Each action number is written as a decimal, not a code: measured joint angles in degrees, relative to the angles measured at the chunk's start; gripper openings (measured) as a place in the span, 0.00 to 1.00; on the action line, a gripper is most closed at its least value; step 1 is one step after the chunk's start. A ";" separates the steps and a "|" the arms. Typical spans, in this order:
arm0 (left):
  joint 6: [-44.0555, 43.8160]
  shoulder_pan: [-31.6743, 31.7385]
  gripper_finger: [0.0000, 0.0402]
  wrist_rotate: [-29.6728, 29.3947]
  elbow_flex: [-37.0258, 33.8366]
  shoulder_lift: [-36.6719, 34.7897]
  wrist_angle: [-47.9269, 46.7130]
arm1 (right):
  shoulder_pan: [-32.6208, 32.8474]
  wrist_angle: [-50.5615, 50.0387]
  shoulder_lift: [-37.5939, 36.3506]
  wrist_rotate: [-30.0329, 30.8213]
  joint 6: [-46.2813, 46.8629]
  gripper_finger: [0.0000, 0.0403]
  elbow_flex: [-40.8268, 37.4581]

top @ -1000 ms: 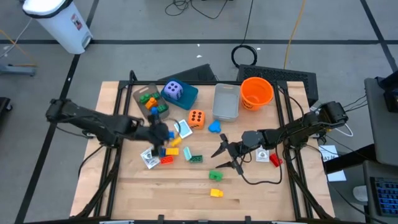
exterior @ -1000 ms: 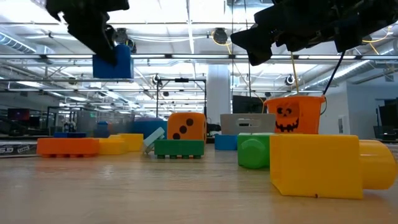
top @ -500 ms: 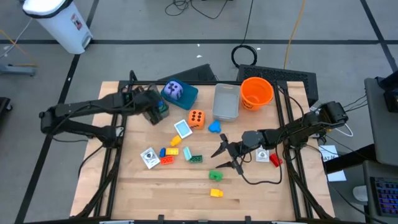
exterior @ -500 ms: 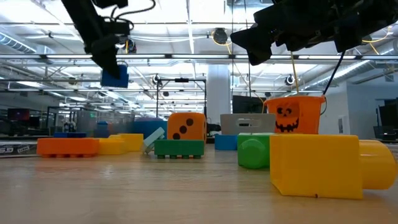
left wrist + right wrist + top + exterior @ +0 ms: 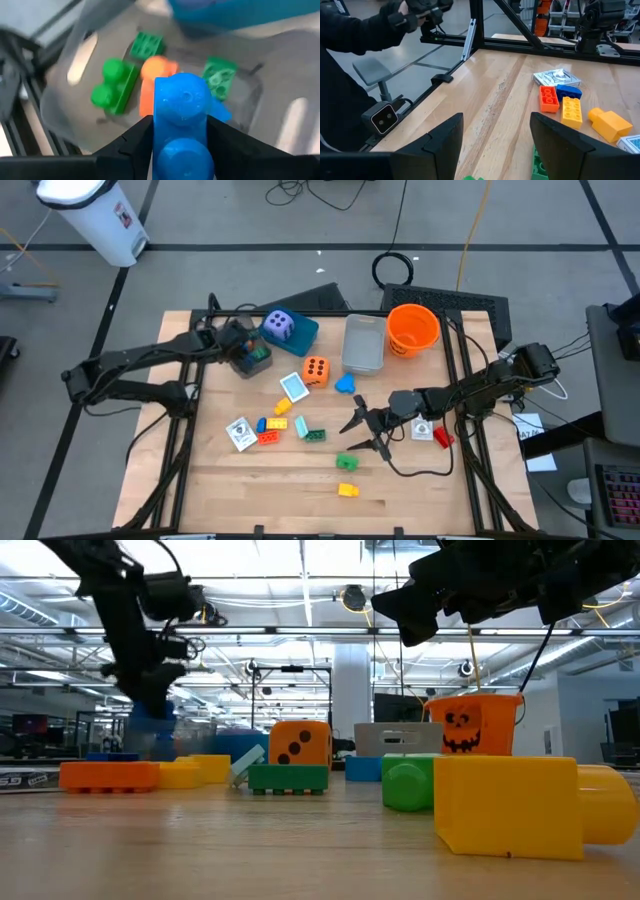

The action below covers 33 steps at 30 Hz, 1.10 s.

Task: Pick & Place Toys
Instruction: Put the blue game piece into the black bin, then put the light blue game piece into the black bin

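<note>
L gripper (image 5: 180, 150) grasps blue brick (image 5: 181, 120) over clear tray (image 5: 65, 112); few bricks already in. R gripper (image 5: 362, 432) released. Many toys left.

Left wrist view: blue brick (image 5: 182, 125) cut off by the frame's lower edge, hides part of the orange brick (image 5: 152, 82) behind it. Tray (image 5: 75, 100) blurred. Low view: left gripper (image 5: 150, 705) motion-blurred, grip unreadable there.
</note>
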 joint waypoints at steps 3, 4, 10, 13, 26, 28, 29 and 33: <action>-3.08 0.70 0.42 -2.24 -2.37 0.00 3.72 | 0.00 0.00 0.00 0.00 0.00 0.56 0.00; -3.92 0.87 0.40 -2.96 -2.94 -0.02 4.63 | 0.00 0.00 0.00 0.00 0.00 0.56 0.00; -6.36 1.33 0.26 -0.89 -5.03 0.00 7.06 | 0.00 0.00 0.00 0.00 0.01 0.56 0.00; -6.35 1.29 0.25 0.32 -5.11 0.00 7.36 | 0.00 0.00 0.00 0.00 0.00 0.56 0.00; -2.13 1.29 0.42 0.44 -5.09 -0.20 12.41 | 0.00 0.01 0.00 0.00 0.15 0.56 0.00; -1.95 1.29 0.43 0.46 -4.97 -0.19 12.31 | 0.00 0.02 0.00 0.00 0.20 0.56 0.00; -1.95 1.29 0.44 0.48 -4.64 -0.17 12.17 | 0.00 0.02 0.00 0.00 0.20 0.56 0.00; -0.27 0.79 0.46 2.75 -2.36 -1.33 12.99 | 0.00 0.02 0.00 0.00 -0.01 0.56 0.00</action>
